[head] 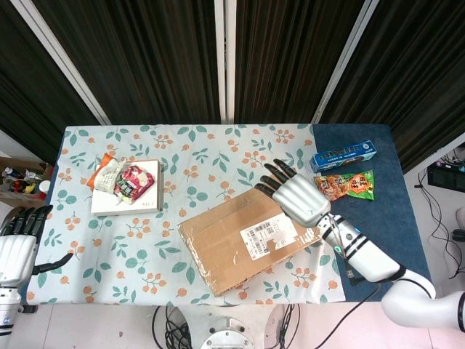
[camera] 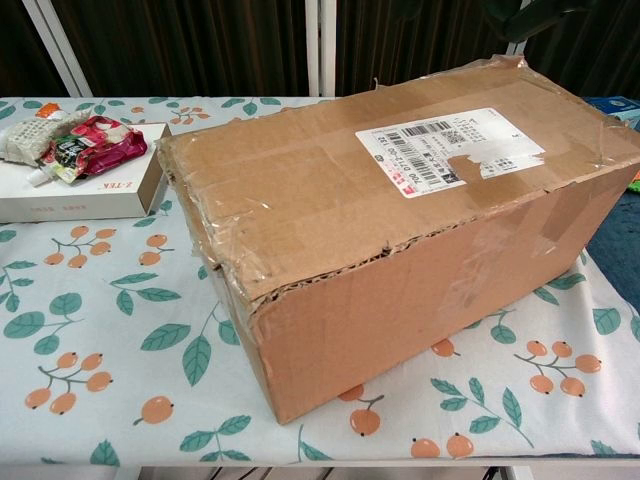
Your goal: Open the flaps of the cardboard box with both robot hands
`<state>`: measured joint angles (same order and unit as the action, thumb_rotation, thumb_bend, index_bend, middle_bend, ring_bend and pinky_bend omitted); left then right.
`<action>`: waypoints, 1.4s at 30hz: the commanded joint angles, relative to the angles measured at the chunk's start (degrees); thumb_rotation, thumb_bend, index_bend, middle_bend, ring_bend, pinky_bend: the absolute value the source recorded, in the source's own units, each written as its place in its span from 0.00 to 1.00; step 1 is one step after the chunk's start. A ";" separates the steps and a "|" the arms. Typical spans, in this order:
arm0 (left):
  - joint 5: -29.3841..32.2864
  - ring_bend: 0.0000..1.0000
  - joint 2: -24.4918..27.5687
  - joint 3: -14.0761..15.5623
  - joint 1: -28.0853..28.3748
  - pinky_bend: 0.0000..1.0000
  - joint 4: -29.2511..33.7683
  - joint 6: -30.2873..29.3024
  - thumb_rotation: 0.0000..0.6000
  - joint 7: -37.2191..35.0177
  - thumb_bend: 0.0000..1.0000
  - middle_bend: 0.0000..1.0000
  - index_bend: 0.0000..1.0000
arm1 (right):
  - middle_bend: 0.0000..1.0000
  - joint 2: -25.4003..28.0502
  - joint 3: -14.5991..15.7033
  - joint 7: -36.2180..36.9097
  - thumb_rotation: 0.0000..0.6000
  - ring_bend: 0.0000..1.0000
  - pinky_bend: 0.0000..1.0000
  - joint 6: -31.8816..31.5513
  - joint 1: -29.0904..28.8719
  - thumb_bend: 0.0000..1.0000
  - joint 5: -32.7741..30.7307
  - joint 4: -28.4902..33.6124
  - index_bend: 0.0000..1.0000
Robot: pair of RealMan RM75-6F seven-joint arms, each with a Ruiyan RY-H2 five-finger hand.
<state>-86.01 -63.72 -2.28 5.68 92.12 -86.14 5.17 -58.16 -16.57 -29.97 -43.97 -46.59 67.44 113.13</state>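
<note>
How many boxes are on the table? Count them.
3: the cardboard box at the centre, a white box on the left under snack packets, a blue box at the far right. Others may be hidden.

Matt cardboard box (camera: pixel 400 240), glossy tape (camera: pixel 300 170)

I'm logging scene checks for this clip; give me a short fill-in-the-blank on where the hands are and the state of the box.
1. The flaps of the cardboard box are ____.
2. The hand spread above the box's far end is the robot's ____ hand.
3. The left hand hangs off the table's ____ edge, holding nothing.
4. The snack pouches lie on a ____ box.

Missing words: closed; right; left; white
</note>
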 commanded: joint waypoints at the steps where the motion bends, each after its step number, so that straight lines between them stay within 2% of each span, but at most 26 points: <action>1: -0.06 0.09 0.10 -0.03 0.00 0.19 -0.10 0.02 0.68 -0.21 0.10 0.12 0.07 | 0.20 -4.77 0.88 -7.59 1.00 0.00 0.00 1.20 -6.70 1.00 -9.55 -0.43 0.21; 7: 0.02 0.09 0.31 -0.15 0.01 0.19 -0.37 0.14 0.68 -0.72 0.10 0.12 0.07 | 0.25 -7.39 3.35 -11.75 1.00 0.00 0.00 -1.01 -10.59 1.00 -15.99 -0.92 0.24; 12: -0.33 0.09 0.30 -0.17 -0.13 0.19 -0.53 -0.30 0.68 -0.89 0.10 0.12 0.07 | 0.27 -8.35 5.01 -12.52 1.00 0.00 0.00 -2.46 -12.21 1.00 -18.40 -0.66 0.27; 19: -0.31 0.09 0.60 -0.20 -0.17 0.19 -0.34 -0.23 0.69 -0.87 0.10 0.12 0.07 | 0.40 -7.98 6.18 -9.80 1.00 0.00 0.00 -3.98 -12.24 1.00 -16.52 -0.55 0.37; 26: -0.56 0.09 0.12 -0.10 -0.11 0.19 -0.60 -0.10 0.68 -0.85 0.10 0.12 0.07 | 0.44 -5.66 6.74 -6.69 1.00 0.00 0.00 -5.61 -10.95 1.00 -12.62 0.79 0.40; 33: -0.64 0.09 0.15 -0.10 -0.06 0.19 -0.39 -0.01 0.68 -0.55 0.10 0.12 0.07 | 0.45 0.29 7.02 -2.80 1.00 0.00 0.00 -7.31 -8.29 1.00 -8.94 6.19 0.42; 36: -0.54 0.09 0.11 -0.13 -0.13 0.19 -0.12 -0.10 0.73 -0.26 0.10 0.12 0.07 | 0.43 5.15 7.69 -0.61 1.00 0.00 0.00 -7.59 -6.19 1.00 -6.66 10.65 0.35; 42: -0.77 0.09 0.28 -0.19 0.05 0.19 0.55 0.00 0.75 0.54 0.10 0.12 0.07 | 0.42 16.21 9.75 5.91 1.00 0.00 0.00 -10.61 1.22 1.00 5.86 18.89 0.29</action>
<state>-86.77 -63.46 -2.45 5.72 92.65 -86.16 5.70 -46.29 -8.16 -27.40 -52.50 -49.44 67.13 127.96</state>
